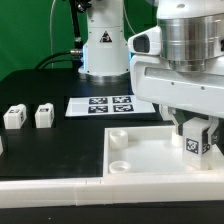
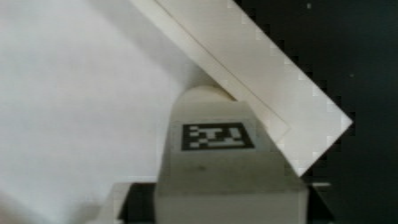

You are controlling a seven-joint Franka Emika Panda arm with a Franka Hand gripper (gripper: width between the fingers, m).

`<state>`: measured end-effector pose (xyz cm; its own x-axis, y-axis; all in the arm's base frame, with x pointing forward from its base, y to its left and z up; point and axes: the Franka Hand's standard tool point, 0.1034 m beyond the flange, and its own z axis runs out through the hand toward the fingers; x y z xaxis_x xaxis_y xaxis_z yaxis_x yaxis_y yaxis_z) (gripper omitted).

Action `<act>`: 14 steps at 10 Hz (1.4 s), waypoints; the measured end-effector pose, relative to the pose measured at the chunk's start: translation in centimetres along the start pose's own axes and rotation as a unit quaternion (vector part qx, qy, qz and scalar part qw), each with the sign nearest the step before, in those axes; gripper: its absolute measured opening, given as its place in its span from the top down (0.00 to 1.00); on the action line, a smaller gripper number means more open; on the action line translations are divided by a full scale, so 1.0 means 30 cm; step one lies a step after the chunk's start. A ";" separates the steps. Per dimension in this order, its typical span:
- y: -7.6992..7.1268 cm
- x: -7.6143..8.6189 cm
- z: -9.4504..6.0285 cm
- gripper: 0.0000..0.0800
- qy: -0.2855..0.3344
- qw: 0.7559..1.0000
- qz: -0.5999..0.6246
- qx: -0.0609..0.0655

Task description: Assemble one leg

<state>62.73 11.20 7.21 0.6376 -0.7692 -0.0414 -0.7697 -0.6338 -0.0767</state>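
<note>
My gripper (image 1: 194, 140) is shut on a leg (image 1: 193, 143), a small white block with a black-and-white tag. It holds the leg upright over the near right corner of the large white square panel (image 1: 150, 155) at the exterior view's right. In the wrist view the leg (image 2: 219, 135) fills the middle between the dark fingers (image 2: 135, 200), its tip at the panel's raised rim (image 2: 267, 80). Whether the leg touches the panel is hidden. Two more legs (image 1: 14, 116) (image 1: 43, 116) stand on the table at the exterior view's left.
The marker board (image 1: 105, 105) lies behind the panel. The robot's white base (image 1: 103, 45) stands at the back. A white rail (image 1: 50, 188) runs along the front. Round sockets (image 1: 118, 135) (image 1: 119, 166) show on the panel's left side.
</note>
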 end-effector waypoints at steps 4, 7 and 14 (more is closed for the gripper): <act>0.005 0.004 0.002 0.63 -0.007 0.977 0.212 0.003; 0.001 -0.009 0.005 0.63 -0.008 0.938 0.347 0.003; 0.002 -0.015 0.012 0.20 -0.008 0.977 0.212 0.002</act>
<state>62.42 11.54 6.86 0.2620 -0.9612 -0.0860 -0.9647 -0.2582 -0.0525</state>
